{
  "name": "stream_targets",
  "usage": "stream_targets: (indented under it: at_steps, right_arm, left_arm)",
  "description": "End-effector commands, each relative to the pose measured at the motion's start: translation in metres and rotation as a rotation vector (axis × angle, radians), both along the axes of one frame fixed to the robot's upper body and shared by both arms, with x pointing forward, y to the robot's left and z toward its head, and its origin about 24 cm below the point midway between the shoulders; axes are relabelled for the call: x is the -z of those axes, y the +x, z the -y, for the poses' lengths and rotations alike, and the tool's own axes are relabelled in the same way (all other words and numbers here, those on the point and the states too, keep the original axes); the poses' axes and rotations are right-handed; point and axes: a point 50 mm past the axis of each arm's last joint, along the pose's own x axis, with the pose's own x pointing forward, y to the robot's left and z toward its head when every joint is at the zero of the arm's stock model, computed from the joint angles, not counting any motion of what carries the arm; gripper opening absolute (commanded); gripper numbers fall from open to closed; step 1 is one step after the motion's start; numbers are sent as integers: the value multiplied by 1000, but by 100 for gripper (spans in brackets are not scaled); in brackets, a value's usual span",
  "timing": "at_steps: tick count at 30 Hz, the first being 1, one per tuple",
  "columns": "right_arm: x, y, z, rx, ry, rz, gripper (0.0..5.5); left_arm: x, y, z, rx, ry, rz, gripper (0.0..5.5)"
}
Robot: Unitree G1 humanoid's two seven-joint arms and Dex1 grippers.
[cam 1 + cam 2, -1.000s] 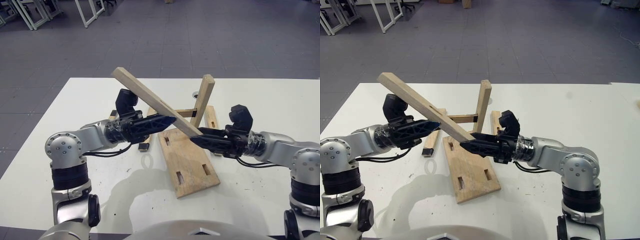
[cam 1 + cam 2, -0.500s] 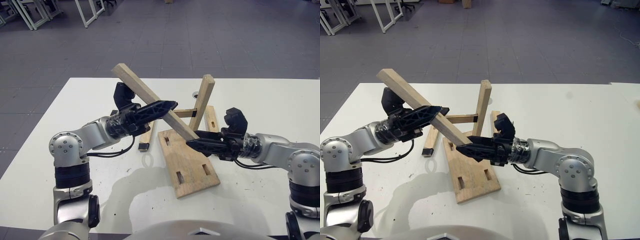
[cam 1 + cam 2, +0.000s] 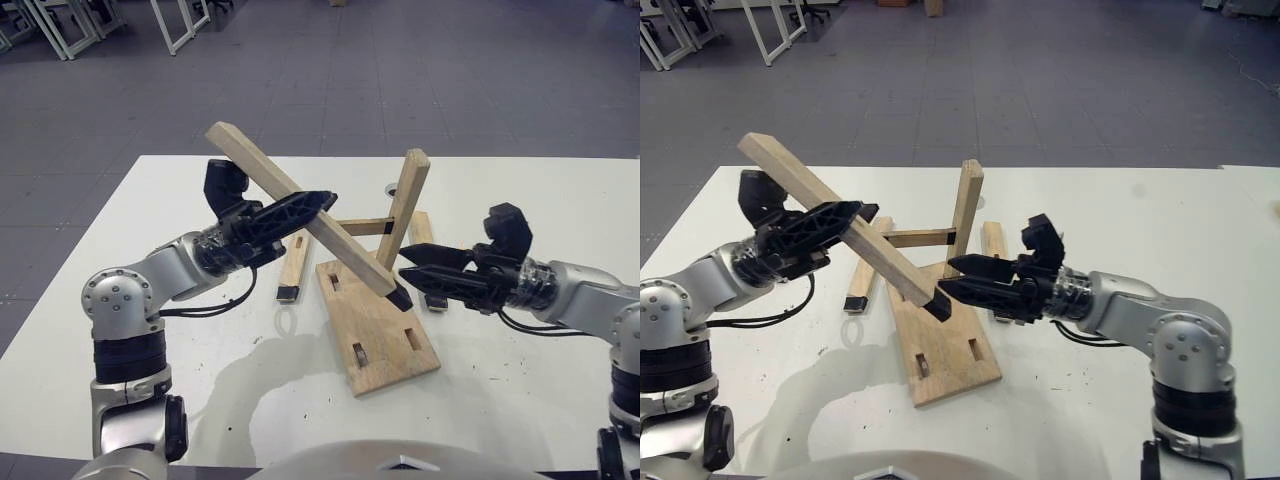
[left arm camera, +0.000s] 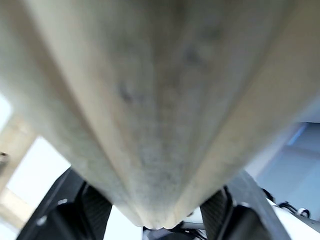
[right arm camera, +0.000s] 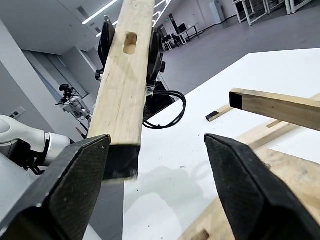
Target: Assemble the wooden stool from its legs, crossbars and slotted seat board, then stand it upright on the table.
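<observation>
- The wooden leg is gripped mid-length by the closed fingers of the left gripper. It slants from 10 o'clock down to 4 o'clock over the slotted seat board, which lies flat on the counter.
- The right gripper is held empty with fingers spread, just at 3 o'clock of the leg's black tip.
- The tip should be squared over a free slot and then pressed straight down. The standing leg at 12 o'clock should be left undisturbed.
</observation>
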Motion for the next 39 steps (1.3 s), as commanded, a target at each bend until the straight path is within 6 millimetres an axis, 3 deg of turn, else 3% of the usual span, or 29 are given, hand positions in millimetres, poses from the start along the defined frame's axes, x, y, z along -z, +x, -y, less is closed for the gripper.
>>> stream_targets:
  at_steps: [1,3,6,10,13,20,25,31,35,39]
  right_arm:
    - [5,-6,16,126,-210,25,342]
    - [21,-6,15,220,-363,21,342]
    - [61,-17,10,294,-706,34,342]
    - [81,-26,0,278,-813,60,342]
    - [87,-27,-2,272,-838,72,342]
    - [103,-29,-4,234,-878,77,342]
    - [107,-25,17,173,-956,103,342]
    - [109,-23,32,91,-992,136,342]
    - [107,-21,33,61,-991,153,342]
    - [104,-17,32,50,-989,171,342]
  left_arm:
    - [-1,-6,-30,-130,114,36,207]
    - [4,-9,-36,-169,206,55,207]
    - [17,-13,-32,-230,386,118,207]
    - [33,-12,-22,-292,462,173,207]
    - [39,-5,-18,-345,482,194,207]
    - [51,2,-12,-293,558,265,207]
    - [62,11,-15,-302,606,327,207]
    - [60,22,-18,-383,570,356,207]
    - [73,17,-5,-289,548,312,207]
    - [90,12,-6,-231,602,289,207]
